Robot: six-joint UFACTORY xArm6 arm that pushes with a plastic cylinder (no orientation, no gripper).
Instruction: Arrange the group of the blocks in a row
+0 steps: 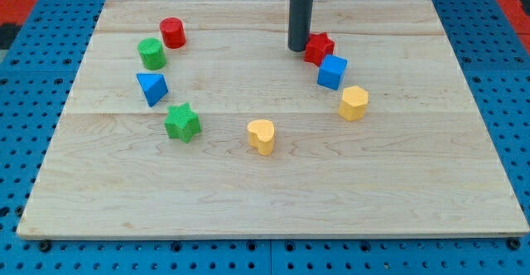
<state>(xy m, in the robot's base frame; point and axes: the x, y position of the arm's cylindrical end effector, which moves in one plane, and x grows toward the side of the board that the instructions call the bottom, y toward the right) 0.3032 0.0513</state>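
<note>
My tip (298,48) rests on the wooden board (273,192) near the view's top centre, touching or just left of the red star (320,49). Below the star lie the blue cube (332,72) and the yellow hexagon (354,103), forming a short slanted line. A yellow heart (262,136) sits near the middle. At the view's left lie the red cylinder (172,32), the green cylinder (151,53), the blue triangle (152,87) and the green star (182,123), forming an arc.
The board lies on a blue perforated table (33,101). Red surfaces show at the view's top corners.
</note>
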